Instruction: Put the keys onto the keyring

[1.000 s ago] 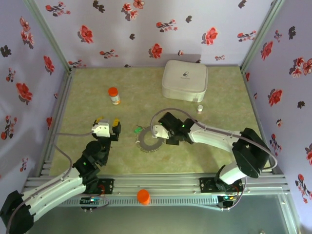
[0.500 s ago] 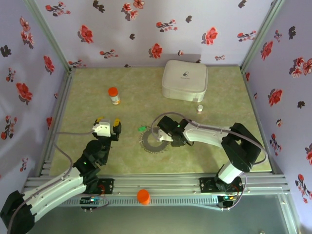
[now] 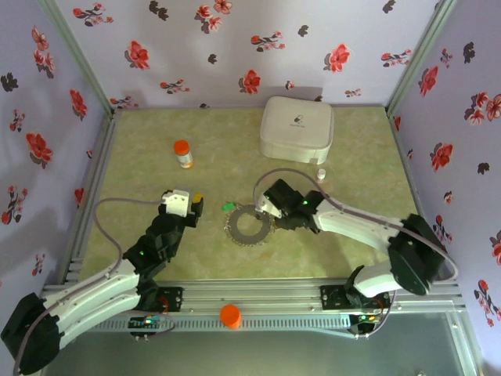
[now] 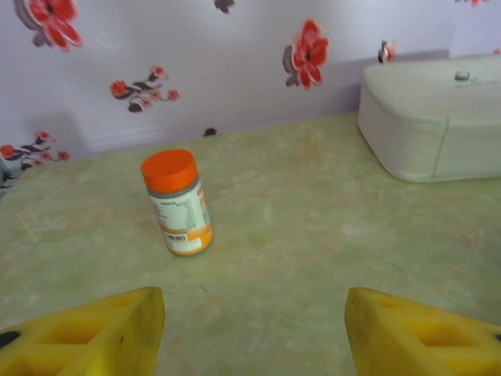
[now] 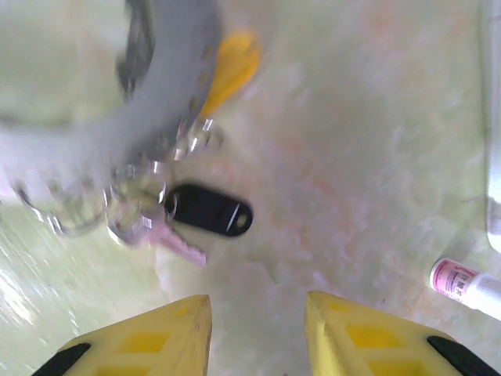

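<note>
- Right gripper had edged rightward off the keyring, jaws now parted, empty.
- Left gripper gaped, empty too.
- Keyring lay between the grippers, blurred grey at the right wrist; black key, yellow key at its rim.

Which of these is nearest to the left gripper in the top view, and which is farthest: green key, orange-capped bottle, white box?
From the left gripper:
1. Green key, just to its right.
2. Orange-capped bottle, beyond it toward the back wall.
3. White box, far back right.
</note>
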Action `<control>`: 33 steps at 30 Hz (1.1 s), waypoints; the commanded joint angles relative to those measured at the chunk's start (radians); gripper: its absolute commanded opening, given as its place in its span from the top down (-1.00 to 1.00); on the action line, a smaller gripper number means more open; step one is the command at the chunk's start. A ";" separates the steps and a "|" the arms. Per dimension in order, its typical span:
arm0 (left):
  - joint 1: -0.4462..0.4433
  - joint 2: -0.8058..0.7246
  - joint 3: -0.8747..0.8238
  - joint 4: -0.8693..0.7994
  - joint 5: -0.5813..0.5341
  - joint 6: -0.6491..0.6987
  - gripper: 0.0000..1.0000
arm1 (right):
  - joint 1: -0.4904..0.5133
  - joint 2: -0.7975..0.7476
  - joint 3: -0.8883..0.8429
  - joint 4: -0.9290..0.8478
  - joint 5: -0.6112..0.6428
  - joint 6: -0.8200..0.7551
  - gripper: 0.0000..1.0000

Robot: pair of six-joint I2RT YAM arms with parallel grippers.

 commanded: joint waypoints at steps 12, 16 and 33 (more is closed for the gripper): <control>0.014 0.318 0.134 0.078 0.157 -0.160 -0.26 | 0.033 -0.130 -0.117 0.105 -0.073 0.786 0.32; 0.013 0.381 0.143 0.111 0.158 -0.228 -0.24 | 0.033 -0.144 -0.168 0.118 -0.196 0.839 0.31; -0.006 0.504 0.221 0.053 0.263 -0.311 -0.12 | -0.011 -0.075 -0.332 0.399 -0.485 0.946 0.28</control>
